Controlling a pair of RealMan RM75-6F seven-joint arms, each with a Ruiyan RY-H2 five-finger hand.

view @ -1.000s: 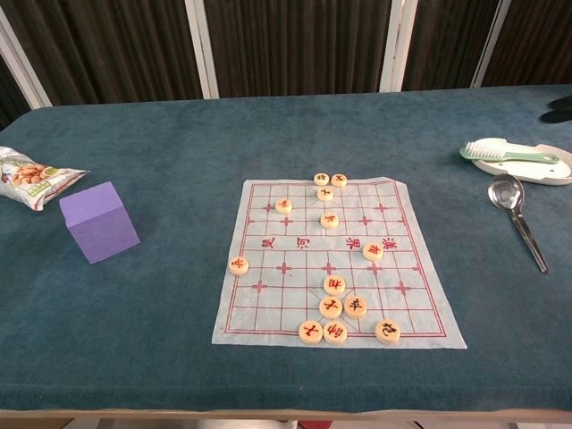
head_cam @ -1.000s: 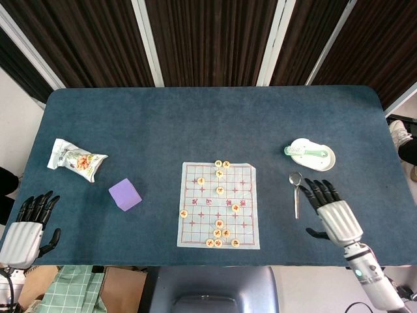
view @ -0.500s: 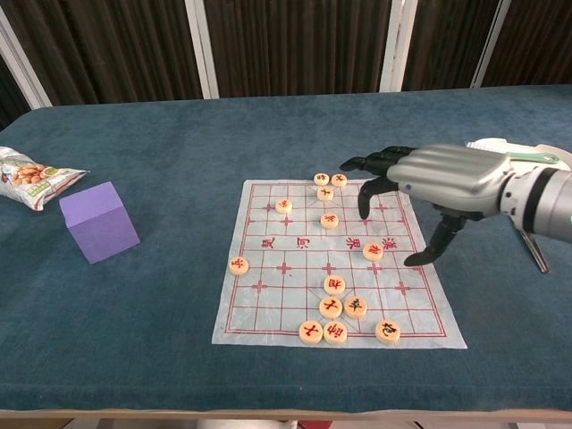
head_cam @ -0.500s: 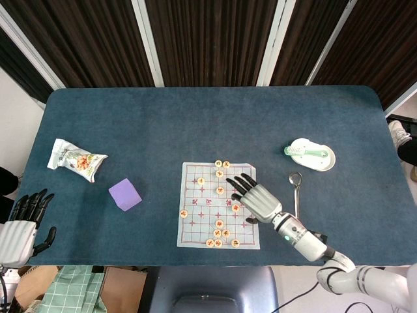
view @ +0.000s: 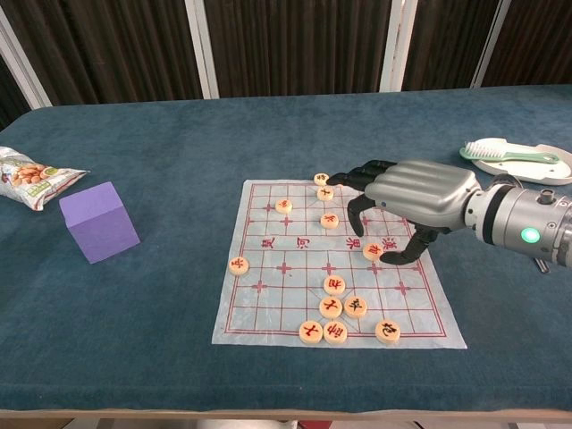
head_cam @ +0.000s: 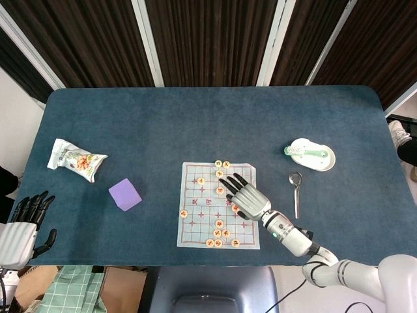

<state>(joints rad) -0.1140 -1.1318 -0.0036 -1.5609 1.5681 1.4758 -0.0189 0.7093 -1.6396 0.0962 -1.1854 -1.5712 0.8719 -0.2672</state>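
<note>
While the left hand (head_cam: 23, 228) is idling spread, off the chessboard sheet (view: 268, 308), the right hand (view: 420, 192), having swept in, is hovering empty, fingers apart, thumb nearing a chess piece (view: 373, 251) there.

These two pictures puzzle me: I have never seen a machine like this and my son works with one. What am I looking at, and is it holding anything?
It is a robot with two arms, each ending in a mechanical hand. One camera looks down from its head, the other looks forward from its chest.

On the blue table lies a paper chess board with round pieces. The right hand hovers over the board, fingers spread above the pieces; it grips nothing that I can see. The left hand waits at the table's near-left edge, open and holding nothing.

Also there: a purple cube, a snack bag, a metal spoon and a dish with a brush.
</note>
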